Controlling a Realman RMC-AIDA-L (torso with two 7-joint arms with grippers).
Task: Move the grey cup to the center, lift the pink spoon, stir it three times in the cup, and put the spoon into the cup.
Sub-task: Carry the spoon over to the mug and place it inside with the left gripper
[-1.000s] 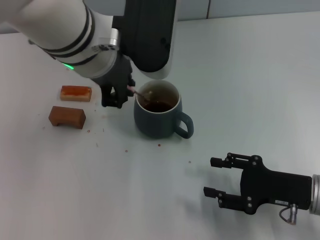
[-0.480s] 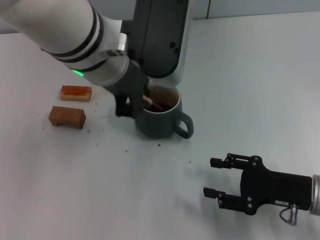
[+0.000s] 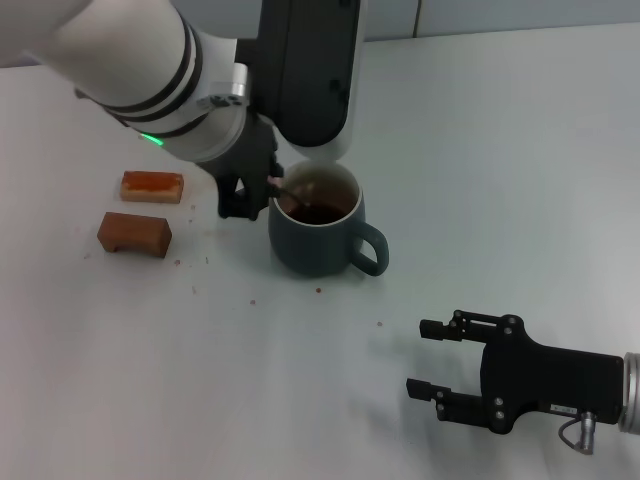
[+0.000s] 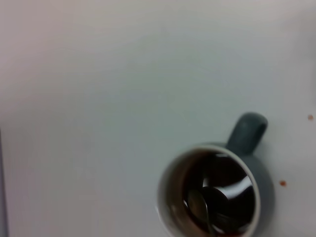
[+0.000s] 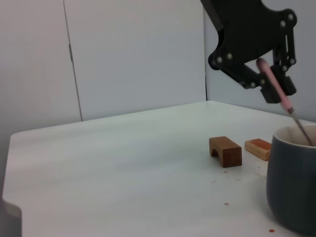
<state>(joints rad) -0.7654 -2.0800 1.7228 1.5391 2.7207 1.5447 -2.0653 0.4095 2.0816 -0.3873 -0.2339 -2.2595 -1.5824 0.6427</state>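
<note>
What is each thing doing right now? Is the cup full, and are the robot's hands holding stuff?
grey cup: upright on the table, dark brown drink inside.
pink spoon: tilted, bowl end dipped in the drink.
left hand: shut on the spoon's handle, beside the cup's rim.
right hand: open, holding nothing, away from the cup.
two brown blocks: lying on the table, untouched.

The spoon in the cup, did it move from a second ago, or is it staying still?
It moved. The left gripper, shut on the pink spoon, swung toward the grey cup's handle side half a second ago, then swung back to the rim on the side of the two brown blocks, stirring. The spoon's bowl stays in the liquid. The cup, the blocks and the right gripper, open near the table's front, stayed put.
</note>
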